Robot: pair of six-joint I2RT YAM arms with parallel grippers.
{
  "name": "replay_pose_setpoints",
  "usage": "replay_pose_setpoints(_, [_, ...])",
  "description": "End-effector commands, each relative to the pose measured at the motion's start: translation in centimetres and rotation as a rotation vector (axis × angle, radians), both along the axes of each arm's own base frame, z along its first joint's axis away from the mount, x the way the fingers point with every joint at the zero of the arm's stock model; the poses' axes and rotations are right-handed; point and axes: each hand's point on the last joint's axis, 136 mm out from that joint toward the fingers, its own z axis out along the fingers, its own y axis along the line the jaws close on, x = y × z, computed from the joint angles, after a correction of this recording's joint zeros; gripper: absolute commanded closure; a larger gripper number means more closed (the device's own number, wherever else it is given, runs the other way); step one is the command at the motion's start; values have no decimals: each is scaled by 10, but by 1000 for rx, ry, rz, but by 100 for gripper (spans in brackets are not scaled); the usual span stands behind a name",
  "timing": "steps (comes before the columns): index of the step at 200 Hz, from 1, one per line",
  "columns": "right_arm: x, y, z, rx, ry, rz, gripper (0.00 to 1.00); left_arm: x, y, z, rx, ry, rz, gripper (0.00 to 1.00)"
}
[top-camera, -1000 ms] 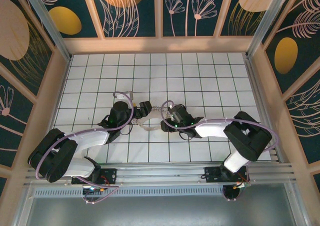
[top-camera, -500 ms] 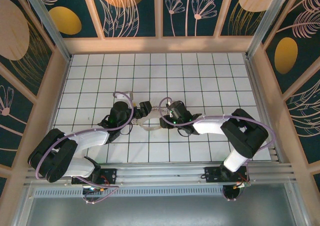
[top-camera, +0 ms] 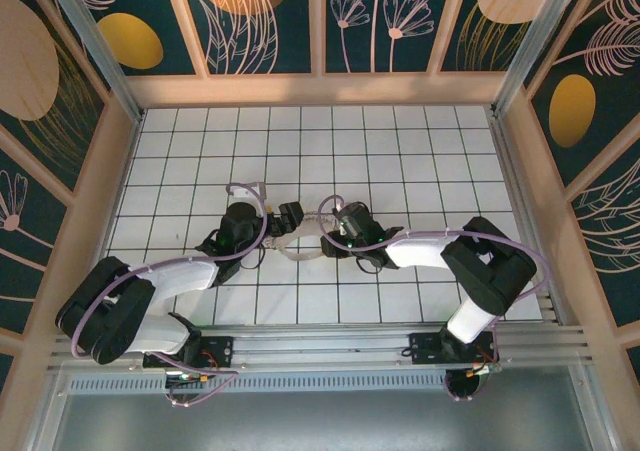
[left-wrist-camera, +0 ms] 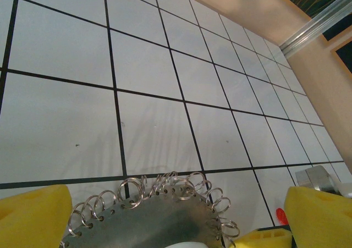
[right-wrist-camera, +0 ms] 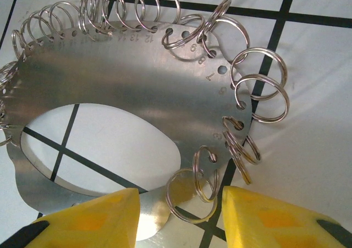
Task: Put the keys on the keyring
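The keyring [right-wrist-camera: 126, 77] is a flat silvery plate with a large oval hole and several split rings hooked along its edge; it lies on the white tiles between the two arms [top-camera: 297, 252]. My right gripper [right-wrist-camera: 180, 215] is low over its near edge, yellow fingers [right-wrist-camera: 99, 218] apart on either side of one split ring [right-wrist-camera: 190, 196], not pressing it. My left gripper [left-wrist-camera: 176, 209] stands wide open, and the plate's ringed edge [left-wrist-camera: 165, 215] lies between its yellow pads [left-wrist-camera: 33, 218]. A small red bit, probably the keys' head [left-wrist-camera: 280, 215], peeks out by the right pad.
White tiled floor with black grid lines [top-camera: 400, 161] stretches behind and beside the arms. Low beige walls [top-camera: 320, 89] and aluminium posts [left-wrist-camera: 322, 25] bound it. Both arms meet near the middle [top-camera: 310, 233], gripper tips close together.
My right arm has shifted slightly left toward the keyring and its jaws have narrowed a little. The left arm and the keyring have stayed put.
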Motion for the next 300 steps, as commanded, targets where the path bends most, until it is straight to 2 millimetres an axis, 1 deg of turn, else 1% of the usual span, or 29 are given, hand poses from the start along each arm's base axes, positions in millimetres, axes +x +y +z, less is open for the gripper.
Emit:
replay_pose_setpoints(1, [8, 0, 5, -18, -24, -3, 56, 1, 0, 2, -15, -1, -4, 1])
replay_pose_setpoints(95, [11, 1, 4, -33, -26, -2, 57, 2, -2, 7, -14, -8, -8, 1])
replay_pose_setpoints(140, [10, 1, 0, -32, -15, -4, 57, 1, 0, 5, -10, -5, -5, 1])
replay_pose_setpoints(165, [9, 1, 2, -35, -20, -6, 57, 1, 0, 6, -11, -6, -5, 1])
replay_pose_setpoints(184, [9, -3, 8, -47, -40, -17, 57, 1, 0, 6, -12, -7, -5, 1])
replay_pose_setpoints(215, [10, -5, 31, -49, -101, -28, 57, 0, 0, 7, -14, -9, -8, 1])
replay_pose_setpoints(233, [11, -4, 40, -53, -116, -15, 57, 0, 0, 8, -14, -11, -9, 1])
replay_pose_setpoints(254, [9, 1, 42, -59, -119, 14, 57, 0, 0, 9, -17, -14, -9, 1])
replay_pose_setpoints(300, [7, 17, 37, -70, -110, 70, 57, -2, 2, 14, -19, -21, -2, 1])
